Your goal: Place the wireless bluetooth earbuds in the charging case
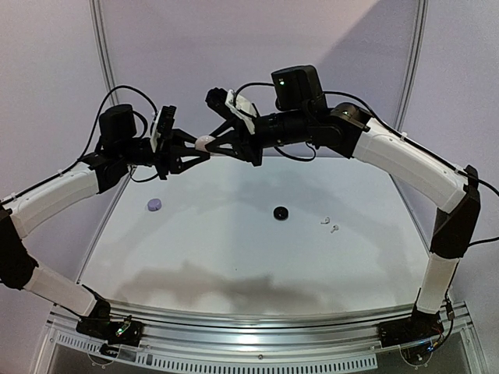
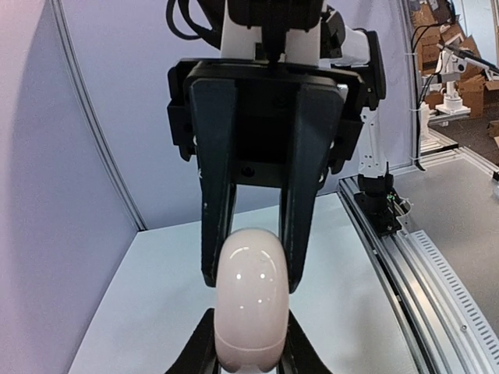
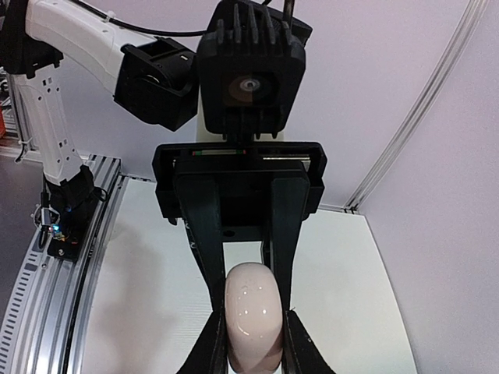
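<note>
Two grippers, one case: the left gripper (image 1: pixel 199 149) and the right gripper (image 1: pixel 214 145) meet high above the table (image 1: pixel 234 257). Each is pinched nearly closed on the pale round charging case (image 1: pixel 205 142), fingers clamping it from opposite ends. Down on the surface, two white earbuds (image 1: pixel 325 220) lie close together at right, near a black puck (image 1: pixel 280 212). A lavender puck (image 1: pixel 155 205) sits well left.
</note>
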Action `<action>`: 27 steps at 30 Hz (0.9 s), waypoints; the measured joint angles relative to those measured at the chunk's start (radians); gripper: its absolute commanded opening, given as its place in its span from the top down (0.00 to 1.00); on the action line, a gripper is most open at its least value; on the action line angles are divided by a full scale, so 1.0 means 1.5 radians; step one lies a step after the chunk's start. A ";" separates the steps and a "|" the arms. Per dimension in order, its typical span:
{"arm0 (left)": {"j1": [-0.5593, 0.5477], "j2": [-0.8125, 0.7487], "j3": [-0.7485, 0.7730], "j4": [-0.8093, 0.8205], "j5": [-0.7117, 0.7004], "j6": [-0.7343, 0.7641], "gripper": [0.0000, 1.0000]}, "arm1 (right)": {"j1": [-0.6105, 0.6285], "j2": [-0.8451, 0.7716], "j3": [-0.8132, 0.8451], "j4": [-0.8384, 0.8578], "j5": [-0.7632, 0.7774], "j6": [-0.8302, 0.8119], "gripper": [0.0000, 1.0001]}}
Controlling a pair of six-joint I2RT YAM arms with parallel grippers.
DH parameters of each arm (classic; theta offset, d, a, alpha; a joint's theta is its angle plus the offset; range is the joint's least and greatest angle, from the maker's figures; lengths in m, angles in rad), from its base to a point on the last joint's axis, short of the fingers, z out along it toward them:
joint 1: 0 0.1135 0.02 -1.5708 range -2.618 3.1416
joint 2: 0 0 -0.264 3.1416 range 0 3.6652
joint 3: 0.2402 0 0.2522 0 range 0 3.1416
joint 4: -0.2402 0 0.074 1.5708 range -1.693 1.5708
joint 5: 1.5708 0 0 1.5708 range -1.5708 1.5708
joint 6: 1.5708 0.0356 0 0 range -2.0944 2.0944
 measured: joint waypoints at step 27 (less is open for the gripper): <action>-0.002 0.000 -0.009 -0.054 -0.041 0.161 1.00 | 0.005 0.006 -0.023 0.044 0.084 0.036 0.42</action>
